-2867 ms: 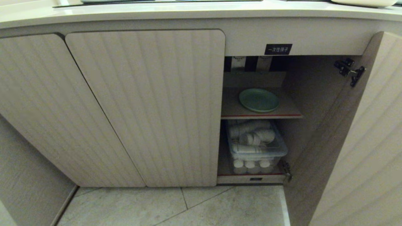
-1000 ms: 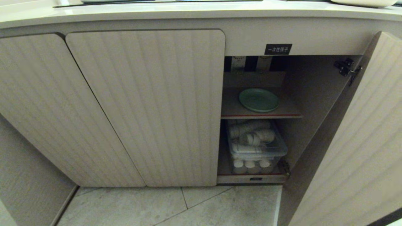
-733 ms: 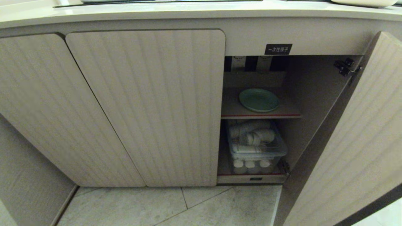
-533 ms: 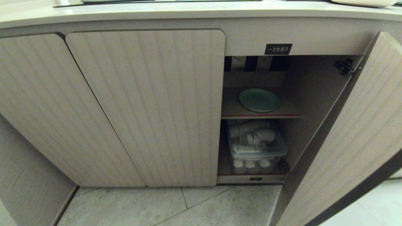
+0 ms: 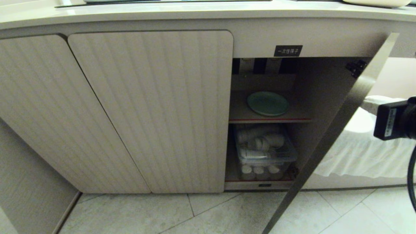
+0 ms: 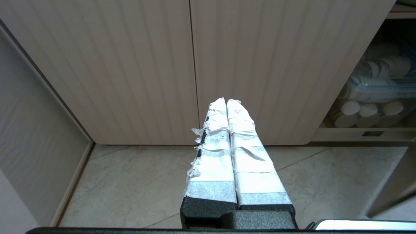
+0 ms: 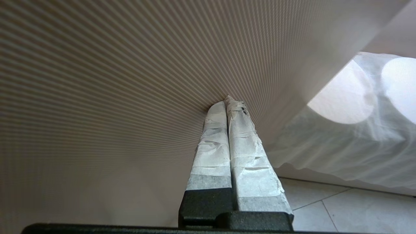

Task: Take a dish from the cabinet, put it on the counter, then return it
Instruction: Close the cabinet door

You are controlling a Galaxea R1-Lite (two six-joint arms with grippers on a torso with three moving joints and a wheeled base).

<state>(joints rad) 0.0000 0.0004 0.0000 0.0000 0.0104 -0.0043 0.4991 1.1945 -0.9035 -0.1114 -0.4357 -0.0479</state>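
Jaws closed, the right gripper [image 7: 227, 101] presses the cabinet door [image 7: 113, 81] at mid-frame; slipping off could leave the door unshut.

Matte dish [image 5: 267, 103]; ribbed wood-look cabinet [image 5: 152, 107]

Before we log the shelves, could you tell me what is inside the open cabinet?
The cabinet holds a mint-green plate on its upper shelf and, below, a clear lidded bin of white paper cups. Its far back is dark, and the closed door hides whatever lies leftward.
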